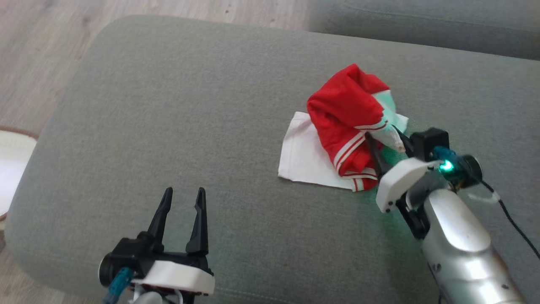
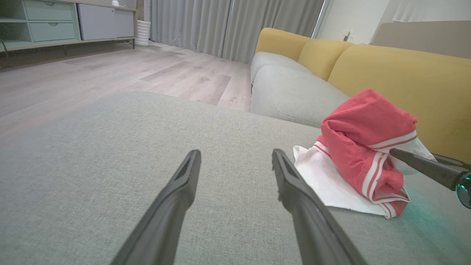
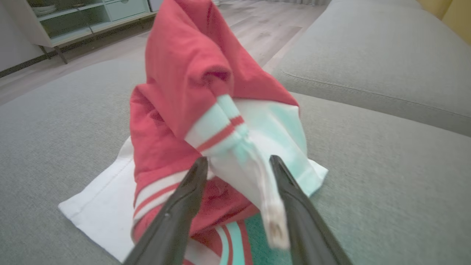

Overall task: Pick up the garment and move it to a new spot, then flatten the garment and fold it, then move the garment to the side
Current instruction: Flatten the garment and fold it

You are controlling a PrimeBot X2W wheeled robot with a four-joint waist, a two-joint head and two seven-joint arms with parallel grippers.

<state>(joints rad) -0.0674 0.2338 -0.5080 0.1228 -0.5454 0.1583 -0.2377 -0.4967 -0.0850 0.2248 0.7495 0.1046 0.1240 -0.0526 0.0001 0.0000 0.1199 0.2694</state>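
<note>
The garment [image 1: 350, 109] is a crumpled red piece with white striped trim and a white part spread flat under it, heaped on the right half of the grey sofa cushion [image 1: 190, 105]. My right gripper [image 1: 382, 134] reaches into its near side. In the right wrist view its jaws [image 3: 235, 160] stand apart on either side of a hanging white fold of the garment [image 3: 184, 73]. My left gripper [image 1: 184, 192] hovers open and empty over the cushion's front left, well clear of the garment [image 2: 360, 147]. One right finger [image 2: 423, 165] shows at the cloth.
Wooden floor [image 1: 38, 50] lies left of and beyond the cushion. A second grey seat [image 2: 290, 92] and yellow backrests [image 2: 404, 81] stand behind it. A pale cabinet [image 2: 55, 22] and curtains are far off. A round white object [image 1: 10, 169] sits at the left edge.
</note>
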